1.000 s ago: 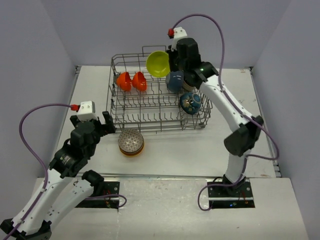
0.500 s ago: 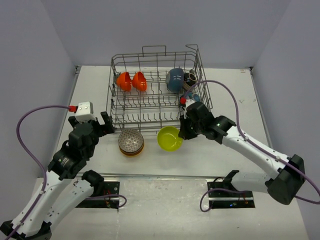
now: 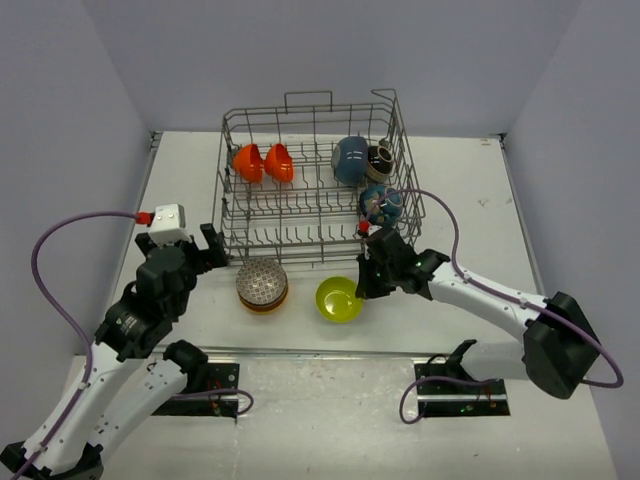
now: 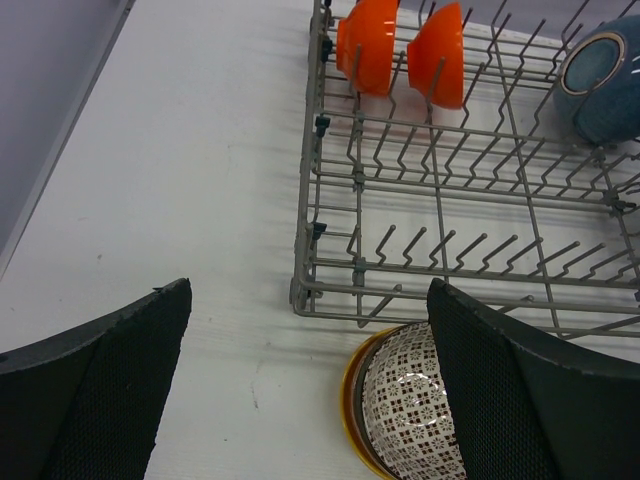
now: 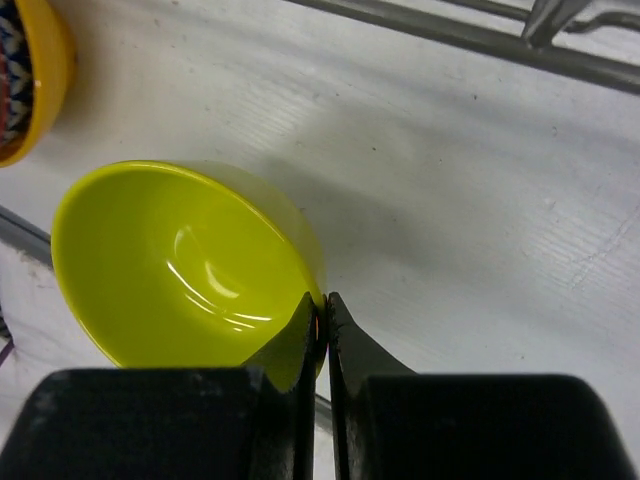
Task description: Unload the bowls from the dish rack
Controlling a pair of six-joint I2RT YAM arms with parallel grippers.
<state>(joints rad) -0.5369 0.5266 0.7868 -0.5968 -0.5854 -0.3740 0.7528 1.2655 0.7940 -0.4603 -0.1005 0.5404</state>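
Note:
The grey wire dish rack (image 3: pixel 228 215) stands at the back of the table. It holds two orange bowls (image 3: pixel 262 162), a blue bowl (image 3: pixel 350 160), a black-and-cream bowl (image 3: pixel 380 158) and a dark teal patterned bowl (image 3: pixel 381 204). In front of the rack, my right gripper (image 3: pixel 362 285) is shut on the rim of a yellow-green bowl (image 3: pixel 339 299), one finger inside and one outside (image 5: pixel 322 305). The bowl (image 5: pixel 180 265) sits mouth-up, low over the table. My left gripper (image 4: pixel 308 290) is open and holds nothing, just left of a patterned bowl nested in a yellow one (image 4: pixel 410 400).
The nested bowls (image 3: pixel 262 285) sit between the two grippers, close to the rack's front edge (image 4: pixel 330 300). The yellow outer bowl (image 5: pixel 40 70) lies just left of the held bowl. Grey walls close in the table on three sides.
My right arm carried the yellow-green bowl from above the rack's back down to the table in front of it, then lowered it and drew it nearer. The left arm has not moved.

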